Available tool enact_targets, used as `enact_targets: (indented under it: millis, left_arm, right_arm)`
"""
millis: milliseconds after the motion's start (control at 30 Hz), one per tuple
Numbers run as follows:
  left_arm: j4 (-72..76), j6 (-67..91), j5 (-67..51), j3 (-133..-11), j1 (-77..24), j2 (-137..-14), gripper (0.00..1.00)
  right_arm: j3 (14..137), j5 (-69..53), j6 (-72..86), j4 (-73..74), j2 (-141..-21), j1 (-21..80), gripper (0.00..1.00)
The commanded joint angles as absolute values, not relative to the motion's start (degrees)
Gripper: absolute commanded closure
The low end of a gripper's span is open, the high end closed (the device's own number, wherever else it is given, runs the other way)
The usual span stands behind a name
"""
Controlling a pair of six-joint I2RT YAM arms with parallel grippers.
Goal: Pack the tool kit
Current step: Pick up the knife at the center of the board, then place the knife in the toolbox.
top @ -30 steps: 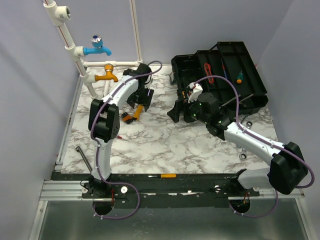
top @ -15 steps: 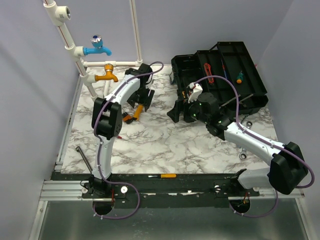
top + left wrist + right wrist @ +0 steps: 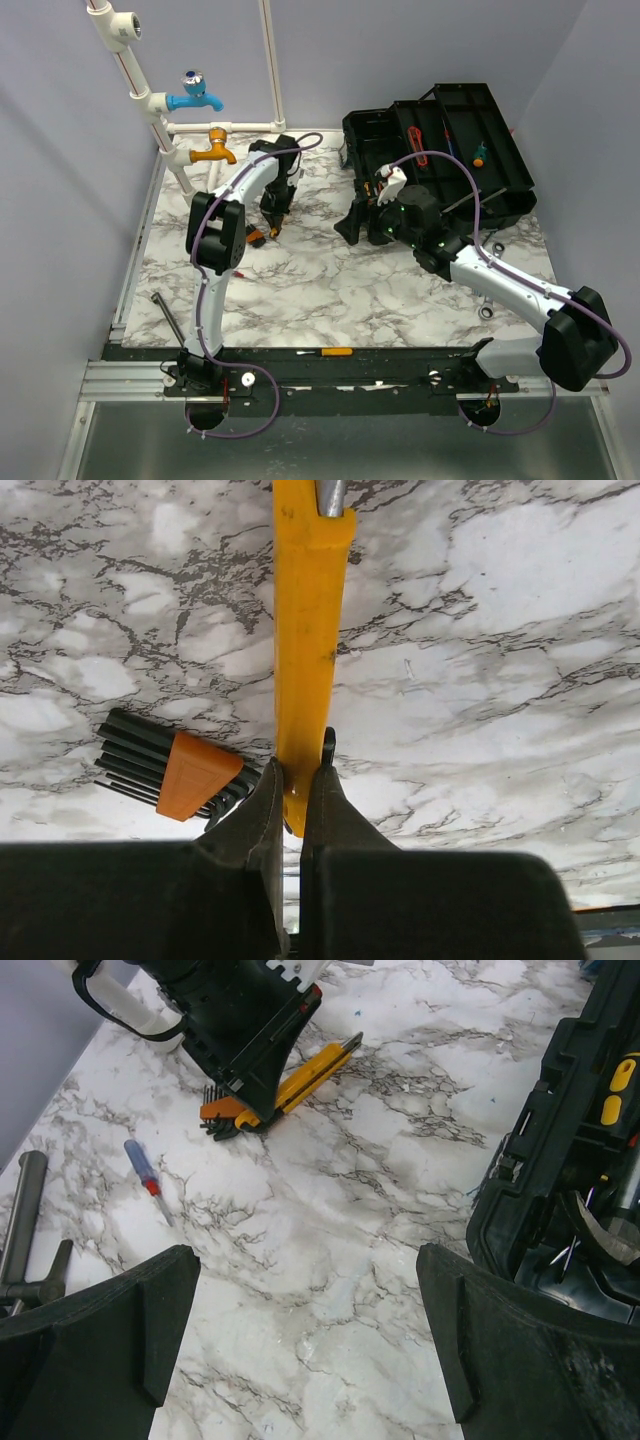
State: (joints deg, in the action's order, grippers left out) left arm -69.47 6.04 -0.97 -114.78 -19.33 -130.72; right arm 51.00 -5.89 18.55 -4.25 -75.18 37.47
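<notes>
A yellow tool handle (image 3: 308,630) is gripped by the left pincer (image 3: 298,780); a hex-key set (image 3: 180,775) is seen beside it, possibly touching.

Cropped at the top edge, the metal shank of the yellow tool (image 3: 310,630); hidden behind the left gripper (image 3: 296,780), its near end and part of the hex-key set (image 3: 185,772).

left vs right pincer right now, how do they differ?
Left pincer is shut on the yellow-handled tool; right pincer is wide open and empty. Left is low over the marble table, beside the orange hex key set; right hovers next to the open toolbox. Both have black fingers.
</notes>
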Motion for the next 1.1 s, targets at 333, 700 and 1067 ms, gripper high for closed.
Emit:
enact_targets:
  millis: [333,700,1067]
  left_arm:
    - [-61.5,13.2,-7.2,-111.0,-21.7,-114.5,1.0]
    - [-45.4,25.9,-24.1,-109.6,-25.5,-108.3,1.0]
    - [-26.8,49.8,-34.1,-125.6,-32.9,-123.3,1.0]
  right_arm:
    - [49.8,-3.3,18.7,-6.0,-73.0,37.8,0.0]
    - [48.5,25.2,24.1,-4.1,-60.4,37.9,0.0]
    - [54.5,48.4,27.3,6.0,-52.5,37.9,0.0]
